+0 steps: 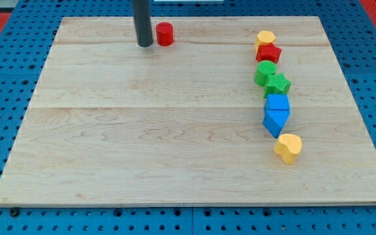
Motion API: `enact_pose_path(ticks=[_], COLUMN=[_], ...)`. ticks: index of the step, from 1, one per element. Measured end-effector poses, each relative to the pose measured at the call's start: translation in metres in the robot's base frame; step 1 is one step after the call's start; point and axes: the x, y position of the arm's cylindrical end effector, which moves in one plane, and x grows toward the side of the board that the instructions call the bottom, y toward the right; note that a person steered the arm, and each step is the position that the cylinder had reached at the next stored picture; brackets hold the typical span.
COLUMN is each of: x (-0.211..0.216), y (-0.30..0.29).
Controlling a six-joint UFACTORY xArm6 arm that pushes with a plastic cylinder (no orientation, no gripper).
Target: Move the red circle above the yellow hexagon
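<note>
Camera view: my tip [145, 44] sits just beside the red circle [165, 34], on its left. No jaws here, a bare rod, nothing gripped. Yellow hexagon [265, 38] lies well right of the circle, so the push goes rightward.

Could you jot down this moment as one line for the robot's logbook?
my tip: just left of red circle, near view's top | yellow hexagon: far right, heading the block column | circle not yet above hexagon
</note>
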Motion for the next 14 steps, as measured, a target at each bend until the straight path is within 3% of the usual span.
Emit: enact_pose_path(ticks=[3,5,7,9,10,14], x=[-0.039,-0.078,-0.074,-0.057,-0.023,-0.043], y=[0.091,0.071,0.172,0.127,0.141,0.219])
